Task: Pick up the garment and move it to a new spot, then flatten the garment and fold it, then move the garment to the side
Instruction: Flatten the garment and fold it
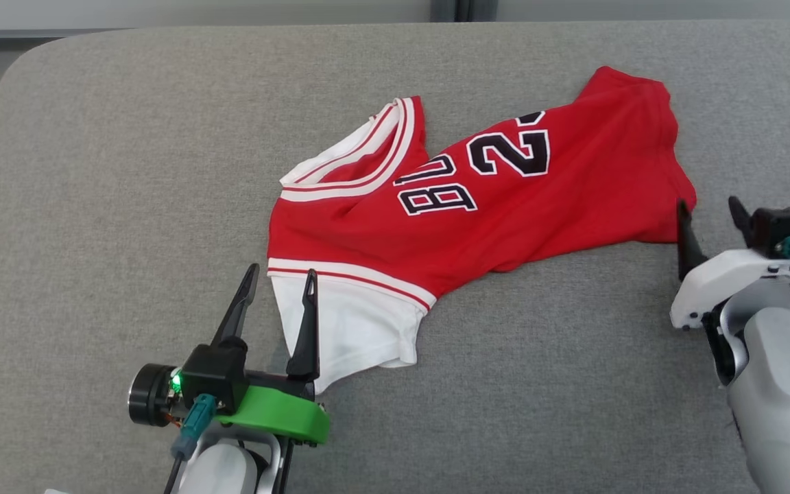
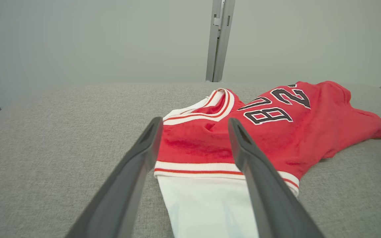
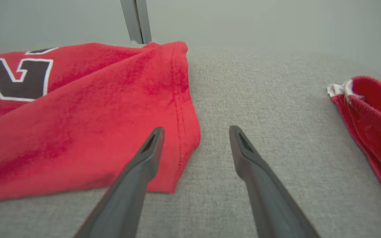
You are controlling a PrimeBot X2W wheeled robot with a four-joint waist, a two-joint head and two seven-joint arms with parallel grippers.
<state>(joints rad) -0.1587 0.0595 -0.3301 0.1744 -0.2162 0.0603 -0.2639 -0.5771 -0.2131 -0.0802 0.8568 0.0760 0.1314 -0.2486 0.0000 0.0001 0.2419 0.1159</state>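
Red basketball jersey [image 1: 477, 206] lies rumpled on the grey counter [image 1: 127, 171]. The left pincer [image 1: 282, 274], wide and empty, hovers at its white end, and the right pincer [image 1: 707, 206], likewise wide, at its hem corner. Flattening looks in hand; next, pinch edges, pull taut.

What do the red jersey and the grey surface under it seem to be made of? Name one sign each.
Red jersey: soft matte fabric, perhaps cotton; it creases and has a stitched hem. Grey surface: matte woven cloth, by its fine flecked grain.
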